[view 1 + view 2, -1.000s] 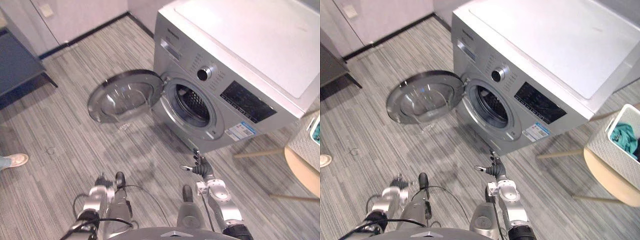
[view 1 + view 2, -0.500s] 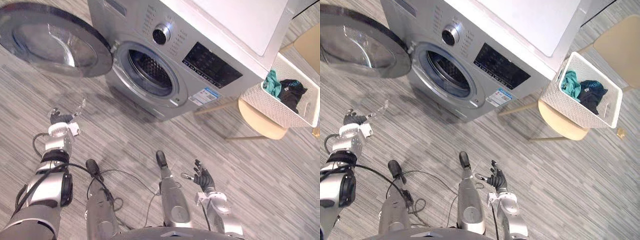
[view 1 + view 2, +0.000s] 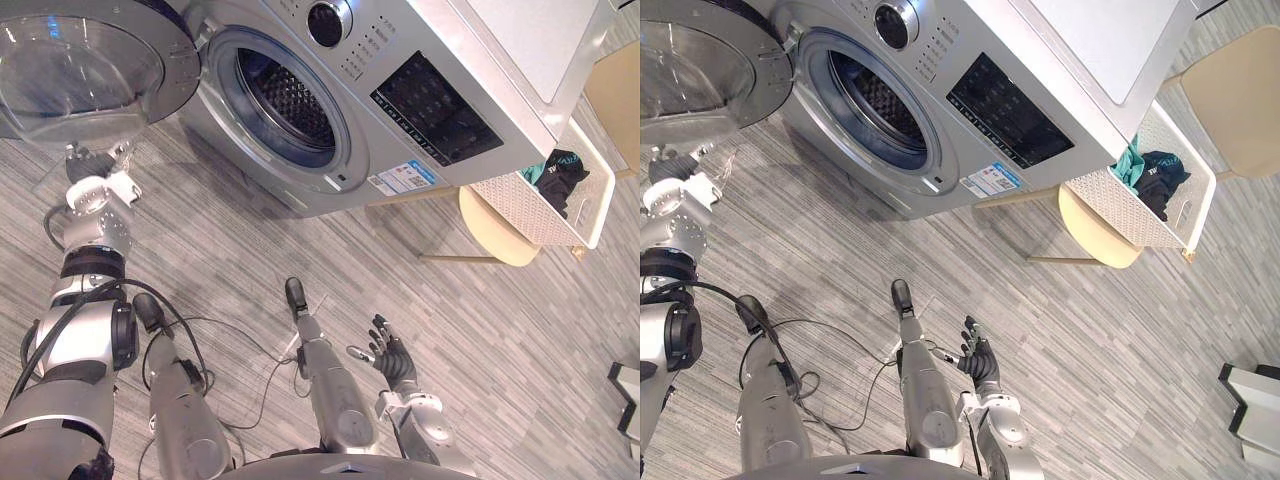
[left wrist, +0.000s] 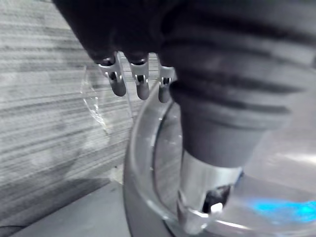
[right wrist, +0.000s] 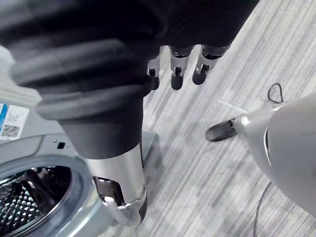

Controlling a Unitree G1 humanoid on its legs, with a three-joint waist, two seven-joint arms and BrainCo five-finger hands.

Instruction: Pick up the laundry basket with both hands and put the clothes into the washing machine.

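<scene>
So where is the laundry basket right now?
The laundry basket sits on the round stool, right of the washing machine, in the eye views' upper right.

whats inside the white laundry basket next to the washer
A teal cloth and a dark garment show at the open top of the laundry basket. The basket's white wall hides how deep they go and anything lying beneath them.

No wording can be made out. A white-and-blue label [image 3: 990, 181] is seen at centre frame on the front of the washing machine [image 3: 1090, 40], just below the dark control panel [image 3: 1005, 100] — its print too small to be read. Faint markings are ringed beside the dial [image 3: 890, 18], upper centre — likewise illegible.
</scene>
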